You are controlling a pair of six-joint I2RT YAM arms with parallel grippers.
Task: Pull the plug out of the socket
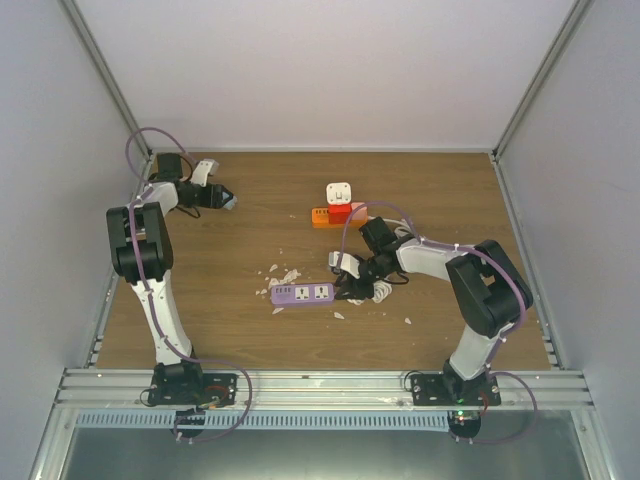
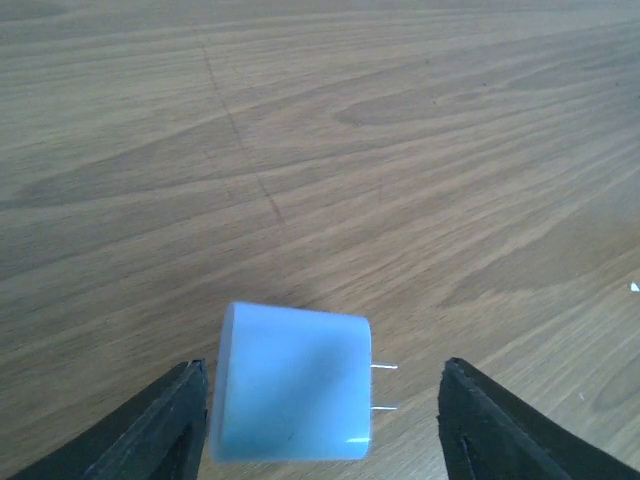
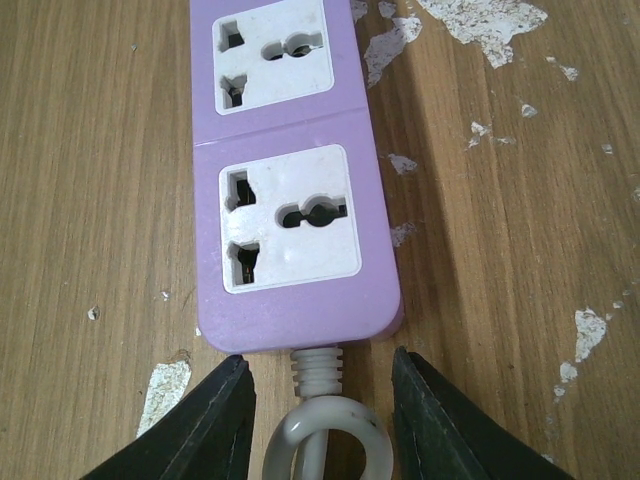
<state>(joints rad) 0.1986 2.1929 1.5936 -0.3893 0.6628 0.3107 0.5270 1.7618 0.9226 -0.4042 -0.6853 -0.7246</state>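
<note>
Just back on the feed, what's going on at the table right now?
The left gripper is at the far left corner of the table, open around a light-blue block with two prongs that lies on the surface. The right gripper is open, straddling the cord end of the purple power strip, whose two visible sockets are empty. The white plug is still seated on the orange power strip, and neither gripper is near it.

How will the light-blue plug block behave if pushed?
The light-blue plug block lies flat on a broad face, so it would probably slide, not roll. It looks smooth and glossy, perhaps slippery. Its two thin prongs might catch or bend.
</note>
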